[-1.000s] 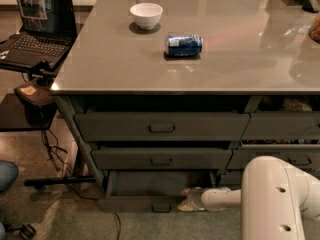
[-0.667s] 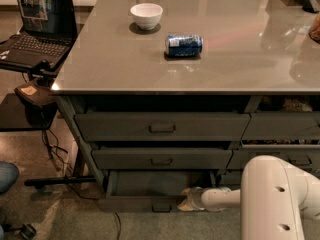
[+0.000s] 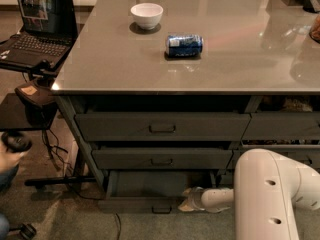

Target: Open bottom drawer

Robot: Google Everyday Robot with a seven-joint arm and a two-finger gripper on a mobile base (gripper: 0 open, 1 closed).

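Note:
The bottom drawer is the lowest, slimmest dark-grey drawer of the left stack. It stands pulled out toward me, showing its plain dark inside. A small loop handle sits at the centre of its front. My gripper is at the end of the white arm, low at the drawer's front right, just right of the handle. The two taller drawers above it stay closed.
On the grey tabletop stand a white bowl and a blue can lying on its side. A laptop sits on a side stand at the left, with cables on the floor. A person's hand shows at the left edge. The neighbouring drawer stack is at the right.
The view has not shifted, but a hand has come into view at the left edge. The drawer and gripper stand about the same.

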